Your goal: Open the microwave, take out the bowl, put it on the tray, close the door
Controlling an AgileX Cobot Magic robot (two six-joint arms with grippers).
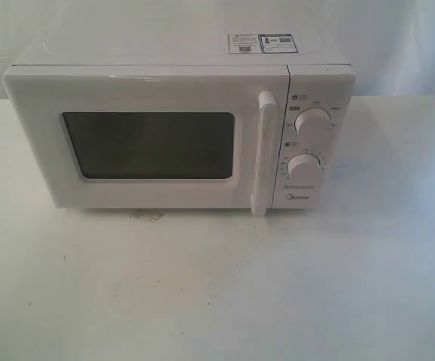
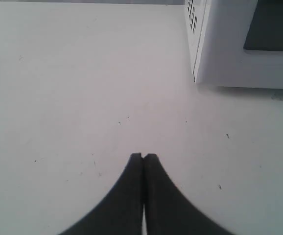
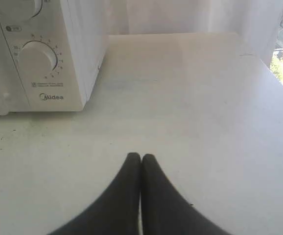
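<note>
Sitting on the white table (image 1: 217,286) is the microwave (image 1: 127,45), and its door (image 1: 150,94) is shut tight. The window (image 1: 148,145) in the door is so dark that I cannot see what is inside the box. A tall white handle (image 1: 264,154) stands beside two round knobs (image 1: 312,122). Stickers (image 1: 263,43) lie on top, too small to read. The left gripper (image 2: 142,156) hangs well above the table, short of the microwave and out to its left, its two black fingers pressed together and holding nothing. The right gripper (image 3: 140,156) hangs near the knob side, fingers pressed together too, empty. Only their tips show; the arms are cut off.
</note>
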